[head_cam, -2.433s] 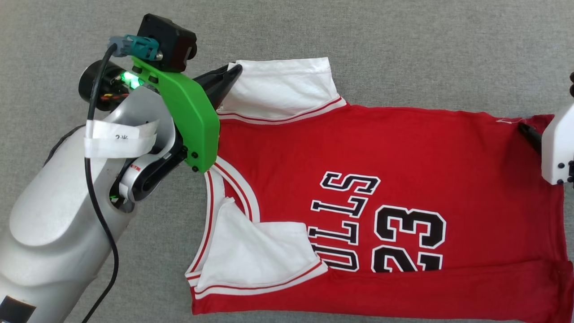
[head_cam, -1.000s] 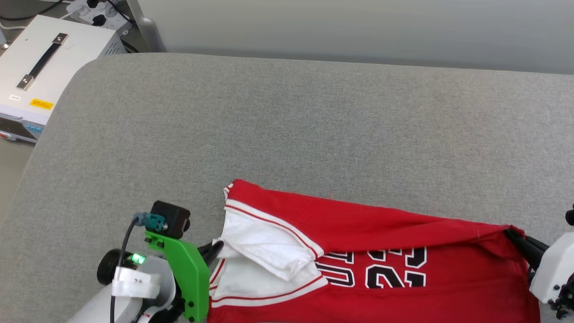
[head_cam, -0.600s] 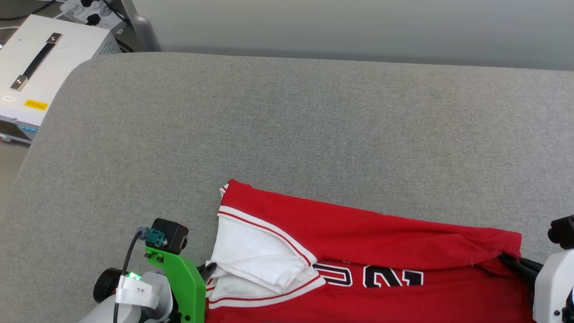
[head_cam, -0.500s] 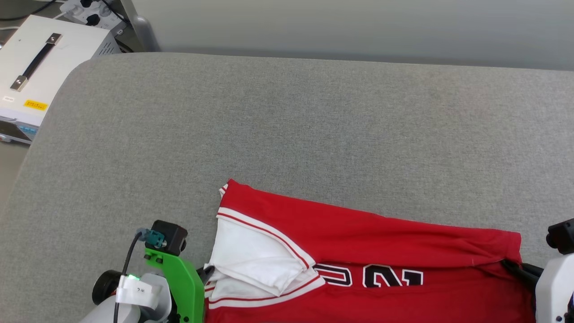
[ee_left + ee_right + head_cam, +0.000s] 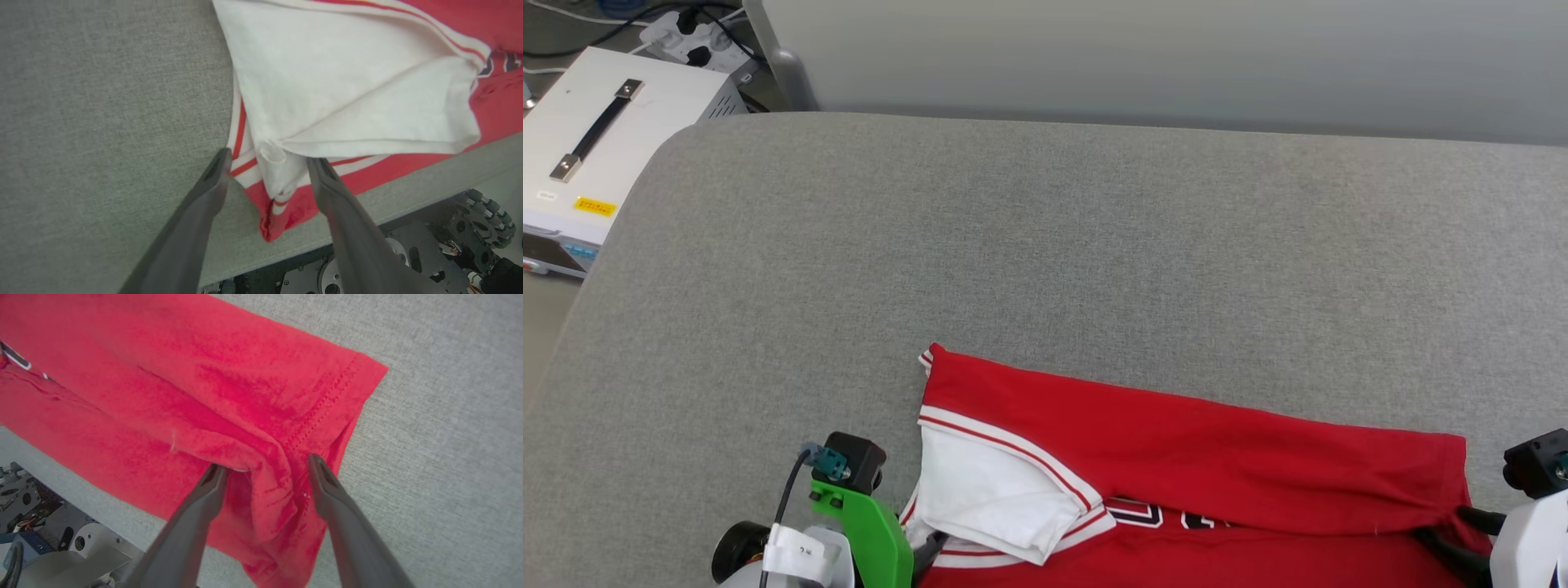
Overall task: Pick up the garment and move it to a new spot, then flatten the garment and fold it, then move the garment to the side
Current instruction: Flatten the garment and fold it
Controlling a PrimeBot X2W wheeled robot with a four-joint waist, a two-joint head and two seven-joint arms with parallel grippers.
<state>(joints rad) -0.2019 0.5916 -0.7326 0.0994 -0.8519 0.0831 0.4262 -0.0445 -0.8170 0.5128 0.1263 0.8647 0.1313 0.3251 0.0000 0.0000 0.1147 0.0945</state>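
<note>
Evenly, left claw (image 5: 269, 157) and right claw (image 5: 265, 462) gape astride the garment (image 5: 1176, 433) ends.

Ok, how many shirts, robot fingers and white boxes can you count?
Red jersey: 1
Dark fingers: 4, two on the left gripper and two on the right gripper
White box: 1
Total: 6

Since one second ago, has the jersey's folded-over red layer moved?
Yes. On the near part of the grey table, the folded-over layer of the jersey has slid toward the robot, hiding more of the black print.
</note>
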